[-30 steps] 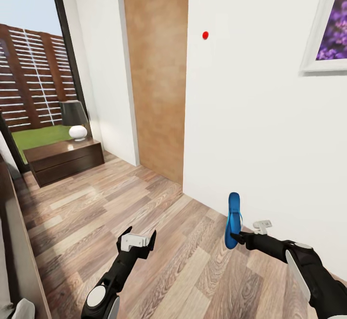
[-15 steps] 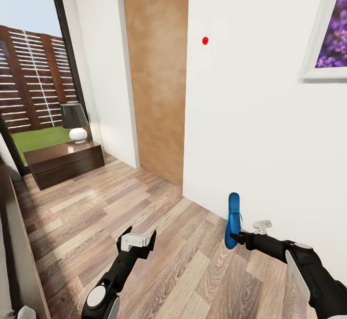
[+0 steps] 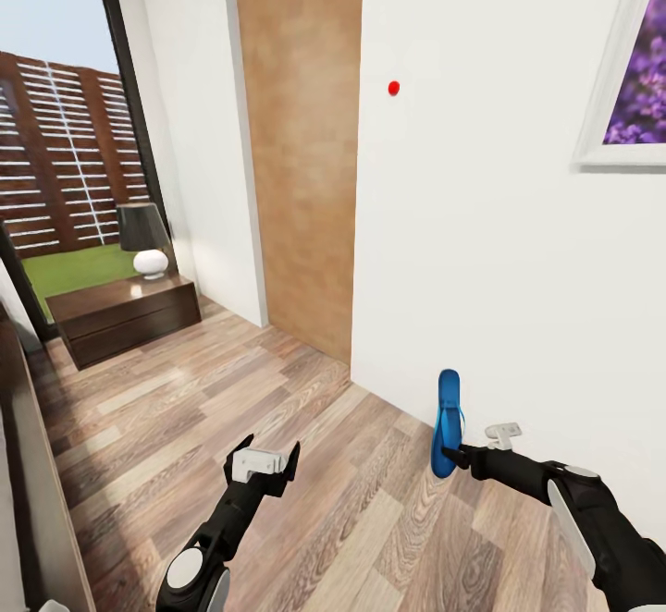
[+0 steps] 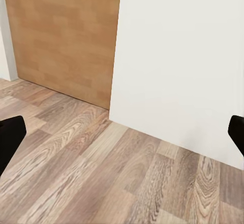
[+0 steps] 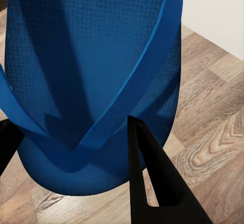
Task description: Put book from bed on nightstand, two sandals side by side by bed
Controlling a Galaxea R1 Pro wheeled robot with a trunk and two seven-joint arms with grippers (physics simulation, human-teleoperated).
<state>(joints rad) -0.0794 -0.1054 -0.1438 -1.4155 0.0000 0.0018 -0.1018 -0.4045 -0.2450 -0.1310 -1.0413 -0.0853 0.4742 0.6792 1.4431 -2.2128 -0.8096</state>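
Observation:
My right gripper [image 3: 452, 453] is shut on one blue sandal [image 3: 449, 420], which hangs upright above the wood floor close to the white wall. Seen from the right wrist, the sandal [image 5: 91, 56] and its straps sit between the black fingers [image 5: 152, 178]. The left gripper [image 3: 265, 464] is open and empty over the floor; its fingertips [image 4: 10, 140] stand wide apart. A dark nightstand [image 3: 125, 312] with a black-shaded lamp [image 3: 143, 238] stands at the far left by the window. The dark bed frame [image 3: 42, 464] runs along the left edge. The book is out of view.
A brown door [image 3: 296, 150] is set in the white wall [image 3: 481, 224] ahead, with a red dot [image 3: 394, 88] beside it. A lavender picture [image 3: 634, 76] hangs at the upper right. Plank floor [image 3: 231, 381] stretches between the bed frame and the wall.
The whole view has shifted a little: the red dot and picture sit lower in the frame. Both arms keep their pose, and the sandal stays in the right gripper.

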